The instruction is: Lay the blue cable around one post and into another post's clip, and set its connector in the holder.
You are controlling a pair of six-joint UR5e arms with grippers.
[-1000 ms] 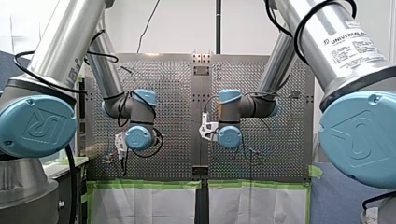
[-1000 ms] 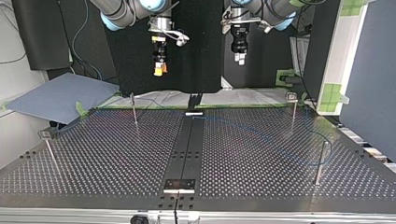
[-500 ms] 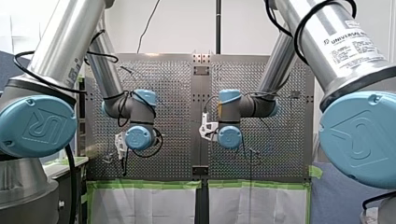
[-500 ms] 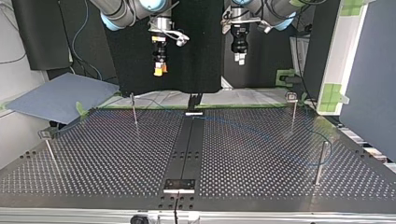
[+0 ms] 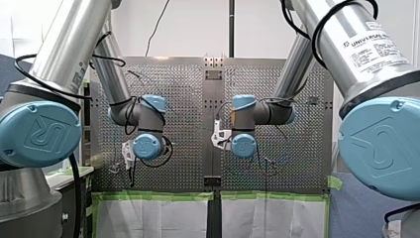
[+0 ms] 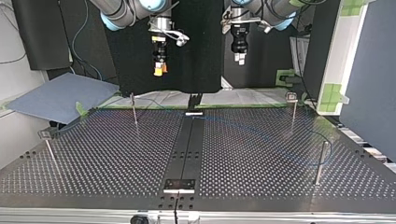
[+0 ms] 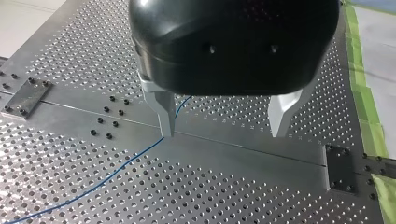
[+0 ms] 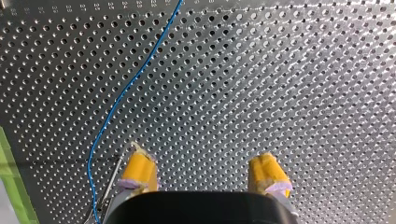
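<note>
Where blue cable (image 8: pixel 122 95) exits, end perhaps hidden

cable (image 8: pixel 122 95): blue
table (image 7: pixel 70 186): silver, dotted with even rows of holes
left gripper (image 7: pixel 222 133): black body, grey metal fingers (image 7: pixel 166 112)
right gripper (image 8: pixel 203 170): yellow pads (image 8: pixel 138 169)
tape (image 5: pixel 153 196): green
arm caps (image 5: pixel 39 134): light blue
mat (image 6: pixel 60 95): grey-blue

Yellow-padded right gripper (image 8: pixel 203 175) agape; blue cable (image 8: pixel 122 95) beside.

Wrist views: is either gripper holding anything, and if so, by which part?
Nothing is held: my left gripper and my right gripper are open and empty; the blue cable lies untouched.
</note>
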